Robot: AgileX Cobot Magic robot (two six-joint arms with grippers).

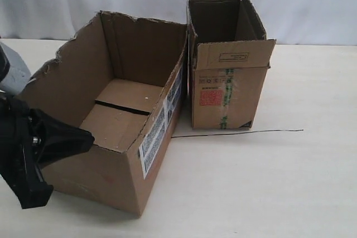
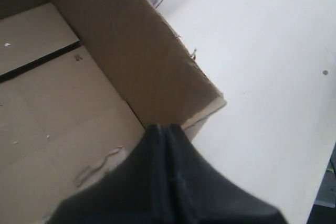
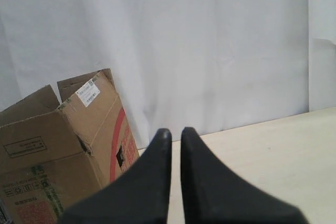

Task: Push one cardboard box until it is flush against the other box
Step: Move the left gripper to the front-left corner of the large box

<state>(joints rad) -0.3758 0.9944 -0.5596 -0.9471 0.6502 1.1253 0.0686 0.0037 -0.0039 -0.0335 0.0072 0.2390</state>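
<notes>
Exterior view: the cardboard box is seen angled, only its far corner met with the other box, so flush contact is judged unfinished, the closed left gripper pressed at its near wall.

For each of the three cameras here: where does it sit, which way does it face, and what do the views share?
Exterior: off the arms, above the table, sees the cardboard box, the other box and left gripper.
Left wrist: looks down into the cardboard box; shut left gripper shows.
Right wrist: faces the curtain and the other box; right gripper shows.
</notes>
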